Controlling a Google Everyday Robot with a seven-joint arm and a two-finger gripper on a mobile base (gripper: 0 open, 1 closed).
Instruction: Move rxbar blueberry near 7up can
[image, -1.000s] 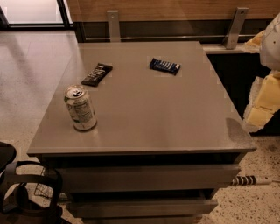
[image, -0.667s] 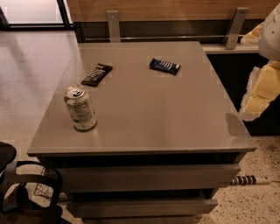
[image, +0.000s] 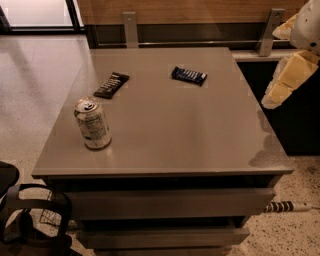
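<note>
The rxbar blueberry (image: 189, 75), a dark blue bar with pale lettering, lies flat at the back of the grey table (image: 170, 130), right of centre. The 7up can (image: 92, 123) stands upright near the table's front left, with a silver top and pull tab. My gripper (image: 274, 98) is at the right edge of the view, a pale yellow-white shape beyond the table's right side. It hangs in the air to the right of the blue bar, well apart from it, and holds nothing that I can see.
A black-wrapped bar (image: 111, 84) lies at the back left, behind the can. The table has drawers (image: 165, 202) under its front edge. A wall with metal brackets (image: 131, 27) runs behind. A dark chair (image: 30, 220) stands at the bottom left, and a power strip (image: 287, 206) lies on the floor.
My arm and gripper have moved a little left and back, toward the table's right edge. The can and both bars have not moved.
</note>
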